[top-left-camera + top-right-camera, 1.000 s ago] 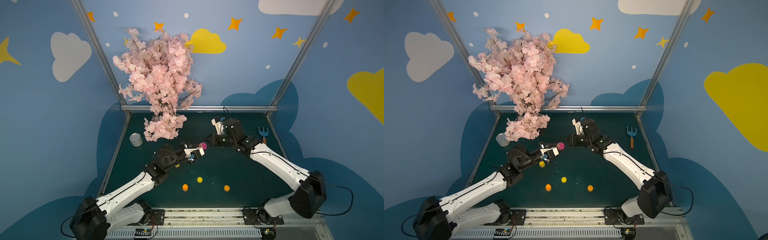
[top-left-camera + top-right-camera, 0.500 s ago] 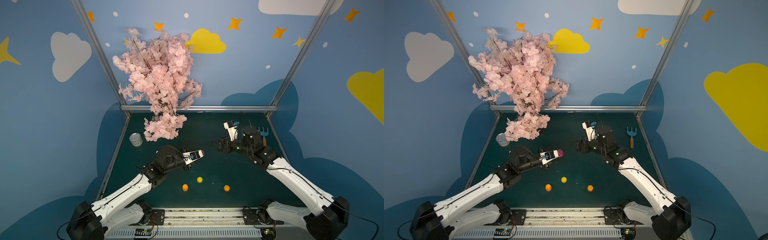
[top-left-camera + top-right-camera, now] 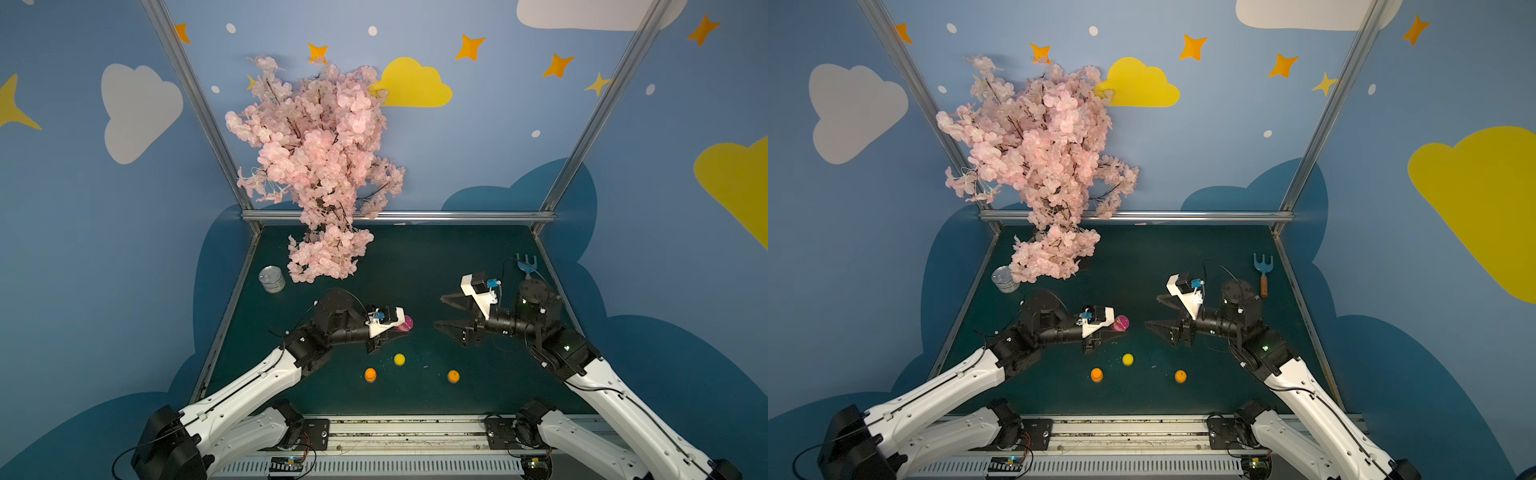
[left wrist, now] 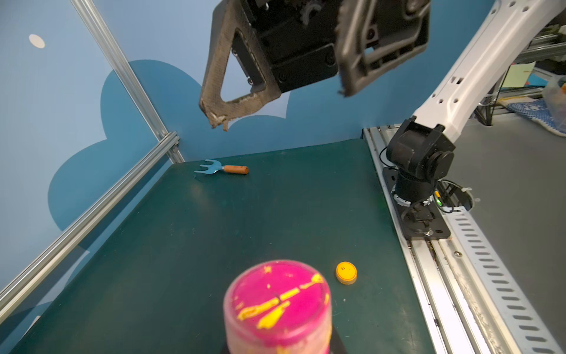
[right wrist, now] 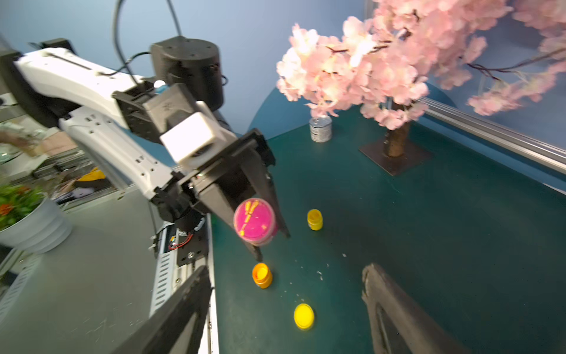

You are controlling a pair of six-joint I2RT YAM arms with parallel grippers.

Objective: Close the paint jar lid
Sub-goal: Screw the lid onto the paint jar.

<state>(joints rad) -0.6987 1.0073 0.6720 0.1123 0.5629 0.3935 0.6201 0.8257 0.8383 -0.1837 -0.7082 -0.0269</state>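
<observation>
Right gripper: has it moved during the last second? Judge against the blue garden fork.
Yes. The right gripper, level with the blue garden fork before, now sits nearer the table's front edge than the fork, with its jaws open.

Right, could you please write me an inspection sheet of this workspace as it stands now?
surface: dark green mat, a few pale specks near the front.
job's things: pink paint jar, lid on and smeared yellow, held clear of the mat; how tight the lid is cannot be told.
clutter: yellow pot, orange pot and what looks like a loose cap near the front; tin can; garden fork; blossom tree.
grippers: left gripper shut on the jar; right gripper open, empty, facing the jar, apart from it.
cables: black lead loops over the left arm; none on the mat.
surroundings: blue walls with clouds and stars, metal frame.
</observation>
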